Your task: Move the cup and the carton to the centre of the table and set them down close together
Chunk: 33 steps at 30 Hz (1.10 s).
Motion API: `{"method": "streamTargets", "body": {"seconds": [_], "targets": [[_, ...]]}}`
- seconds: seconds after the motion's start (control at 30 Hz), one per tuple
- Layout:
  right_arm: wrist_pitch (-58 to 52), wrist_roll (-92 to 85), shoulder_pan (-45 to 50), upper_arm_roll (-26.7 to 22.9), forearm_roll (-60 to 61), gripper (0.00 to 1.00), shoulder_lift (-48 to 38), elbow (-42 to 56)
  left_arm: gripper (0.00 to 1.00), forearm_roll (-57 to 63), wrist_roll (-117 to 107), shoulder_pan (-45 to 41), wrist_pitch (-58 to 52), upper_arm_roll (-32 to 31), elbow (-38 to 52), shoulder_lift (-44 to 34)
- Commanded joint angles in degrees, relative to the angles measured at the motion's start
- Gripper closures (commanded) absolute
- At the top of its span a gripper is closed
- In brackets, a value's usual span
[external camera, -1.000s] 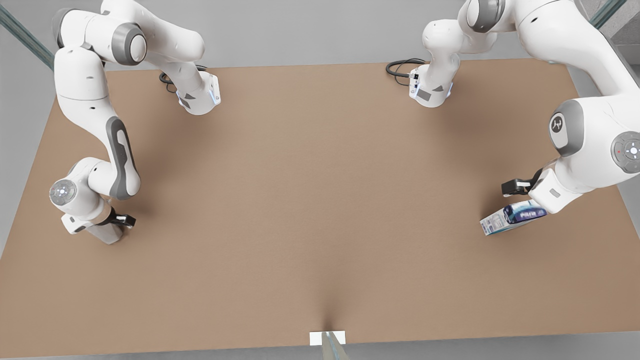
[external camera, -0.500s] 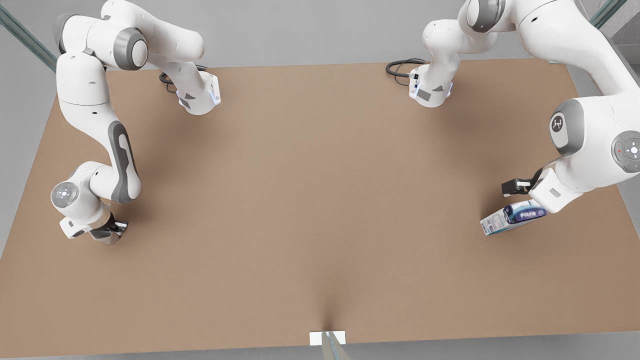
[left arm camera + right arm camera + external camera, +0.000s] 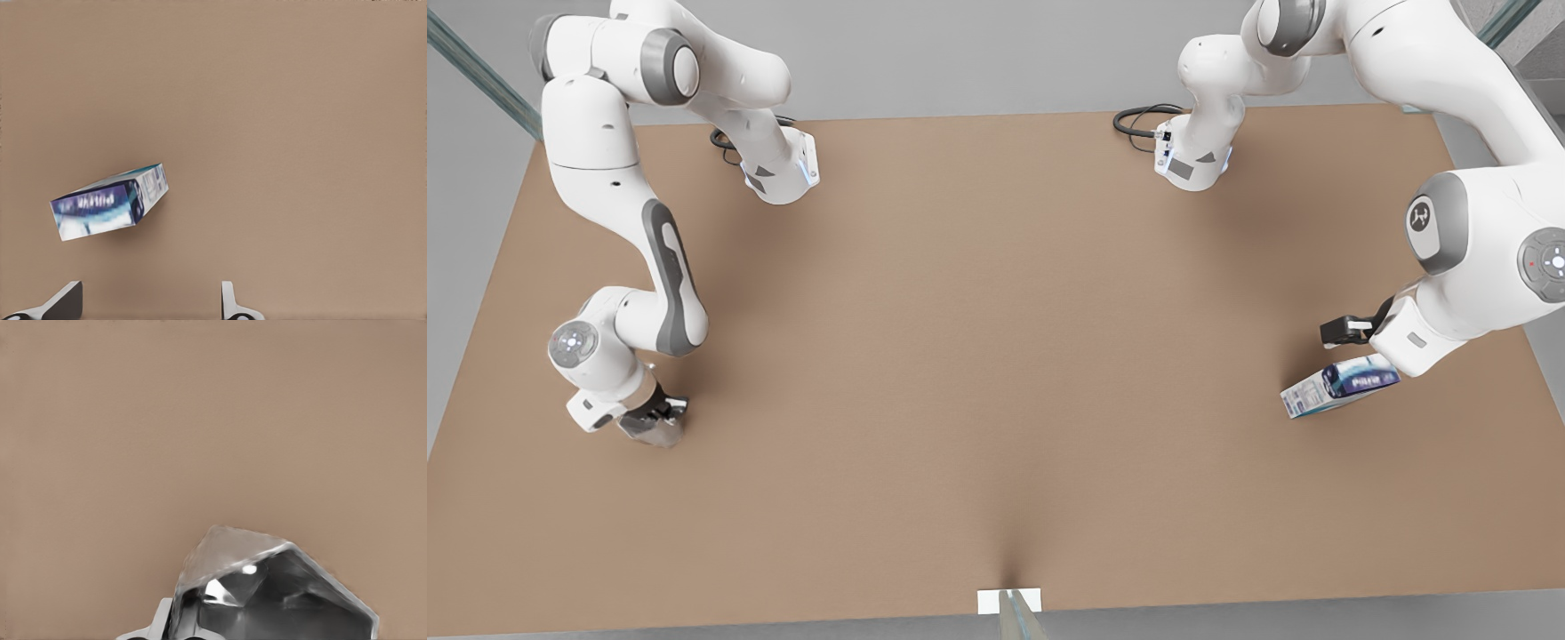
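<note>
The right gripper (image 3: 660,420), on the front view's left, is pinching the small silvery-grey faceted cup (image 3: 273,590) between its fingers, the cup's rim sitting right at the fingertips (image 3: 163,620) in the right wrist view. Outward from that grip, the plain matte brown table (image 3: 978,356) is lying bare toward its centre. The left gripper (image 3: 150,307) is hanging with its fingers spread, and the small white carton with the dark blue-purple panel (image 3: 110,202) is standing upright just ahead of them, off to one fingertip's side. To do this well, I judge the right arm should be carrying the cup level toward the centre while the left is centring over the carton's narrow width before closing.
</note>
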Motion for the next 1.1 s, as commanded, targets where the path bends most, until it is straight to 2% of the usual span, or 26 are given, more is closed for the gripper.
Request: {"method": "streamTargets", "body": {"seconds": [0.0,0.03,0.17,0.23,0.33,0.4,0.47,0.53,0.8,0.97,1.0,1.07], "targets": [[-0.1,0.0,-0.1,0.6,0.0,0.79,-0.1,0.0,0.00,0.0,0.0,0.0,0.0,0.1,-0.1,0.0],[-0.1,2.4,0.4,2.7,0.1,0.79,-0.5,0.2,0.00,0.0,0.1,0.0,0.0,0.1,0.0,0.0],[-0.1,9.4,5.3,5.8,0.1,0.79,1.5,2.5,0.00,0.1,0.0,0.0,0.0,0.1,0.0,0.0],[-0.1,19.5,8.2,8.7,0.0,0.79,2.0,4.3,0.00,0.1,0.0,0.0,0.0,0.1,0.0,0.0],[-0.1,25.0,11.3,9.6,0.1,0.79,3.2,6.2,0.00,-0.1,0.0,0.0,0.0,0.9,0.0,-0.1],[-2.8,30.9,14.2,9.7,0.1,0.79,6.3,11.6,0.00,-0.1,0.1,0.0,0.0,1.0,0.0,-0.1],[-6.9,37.4,15.8,11.8,0.0,0.79,7.7,17.0,0.00,-0.1,0.1,0.0,0.0,0.9,0.0,-0.1],[-8.0,43.7,19.5,11.8,0.2,0.79,12.6,24.3,0.00,-0.1,0.0,0.0,0.0,1.0,0.0,-0.1],[-8.1,68.0,32.0,11.9,-0.2,0.79,21.7,38.6,0.00,-0.1,-0.4,0.0,-0.8,1.0,0.0,-0.1],[-8.1,73.6,36.0,11.8,-0.4,0.79,29.1,48.0,0.00,-0.1,-0.4,0.0,-0.8,1.0,0.0,-0.1],[-8.0,74.3,35.9,11.8,-0.4,0.29,29.1,47.9,0.00,-0.1,-0.4,0.0,-0.8,1.0,0.0,-0.2],[-7.3,75.6,35.9,11.8,-0.5,0.11,29.2,47.7,0.00,-0.1,-0.4,0.0,-0.8,1.0,0.0,-0.3]]}}
